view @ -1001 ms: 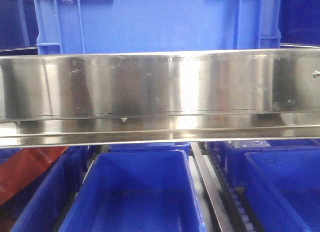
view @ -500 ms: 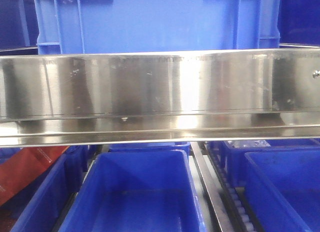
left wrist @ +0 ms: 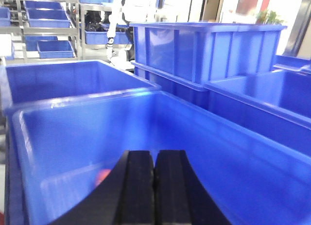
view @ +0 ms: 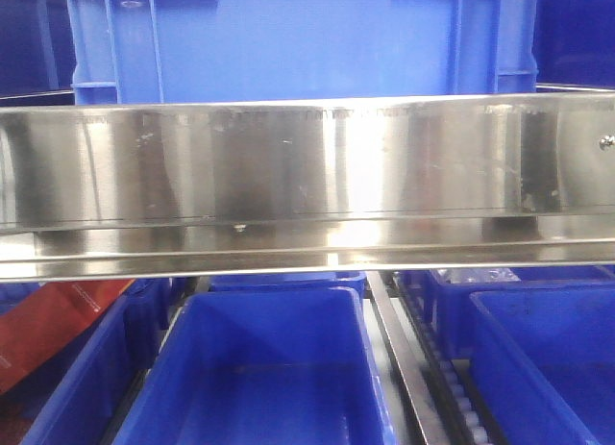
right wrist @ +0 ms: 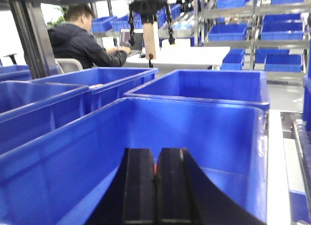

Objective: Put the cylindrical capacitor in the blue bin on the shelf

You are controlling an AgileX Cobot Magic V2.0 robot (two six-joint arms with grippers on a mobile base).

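The cylindrical capacitor seems to be the blurred orange thing in the wrist views. The shelf's shiny steel front rail (view: 307, 161) spans the front view, with a blue bin (view: 259, 368) on the level below it. No gripper shows in the front view. My left gripper (left wrist: 154, 154) is shut with its jaws together, above the inside of a blue bin (left wrist: 73, 137); a blurred orange spot (left wrist: 102, 176) lies in that bin beside the left finger. My right gripper (right wrist: 155, 164) is shut above another blue bin (right wrist: 194, 132); a thin orange sliver shows at its tips.
A large blue crate (view: 307, 41) stands on the shelf's upper level. A second bin (view: 548, 358) and a roller track (view: 452, 387) are at lower right, a red object (view: 48, 330) at lower left. Several more blue bins surround both grippers. A seated person (right wrist: 80, 40) is behind.
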